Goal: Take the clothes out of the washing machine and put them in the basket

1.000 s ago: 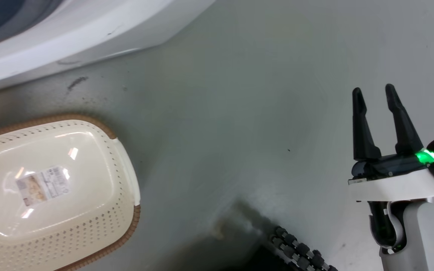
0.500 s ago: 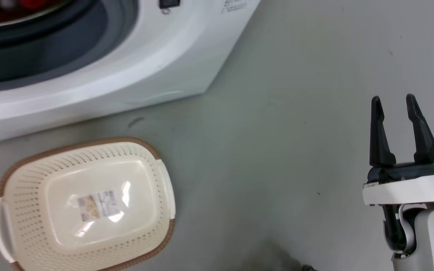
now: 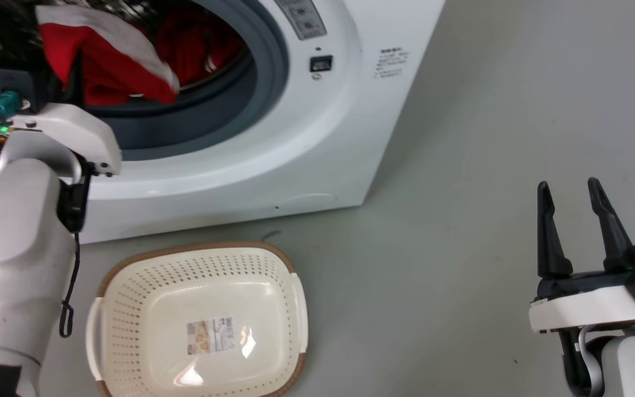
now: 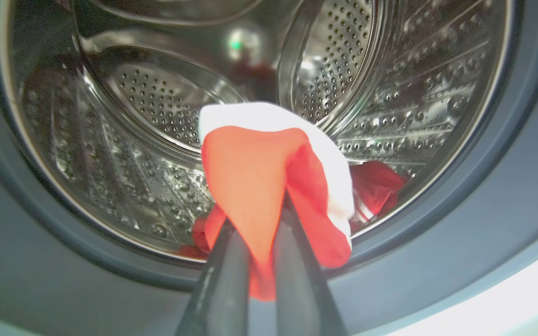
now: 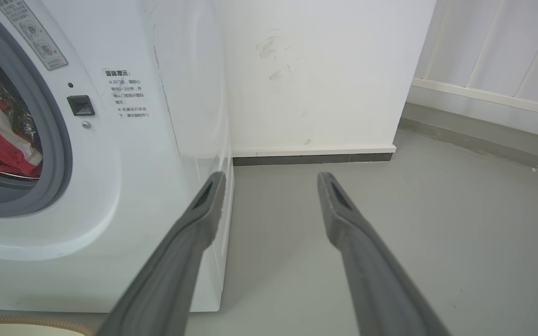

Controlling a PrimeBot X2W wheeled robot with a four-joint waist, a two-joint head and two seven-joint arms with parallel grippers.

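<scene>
- Left tool [image 4: 260, 219] was at the porthole of the washing machine [image 3: 317, 143], fingers pressed together and pinching a red garment [image 4: 250, 177] with white trim.
- The garment draped over the fingertips and hid them. It hung at the mouth of the steel drum [image 4: 157, 102], above the grey door seal [image 3: 265, 82].
- A second red garment [image 4: 376, 186] lay on the drum's bottom, near the seal's lower right in the left wrist view.
- From the head view, the pale left forearm [image 3: 14, 259] covered the porthole's lower left, with a black cable loop [image 3: 68, 309] hanging off it.
- The basket [image 3: 196, 248] sat upright on the floor [image 3: 461, 138], just in front of the washer and below the porthole. A paper label [image 3: 210, 334] was stuck on its bottom.
- Right tool [image 3: 568, 187] was spread and held nothing, over bare floor well to the right of washer and basket.
- Latch slot [image 3: 321, 64] and a text sticker [image 3: 390, 60] sat on the washer front, right of the porthole.
- A white wall [image 5: 320, 70] with a dark baseboard [image 5: 311, 158] stood behind the washer.
</scene>
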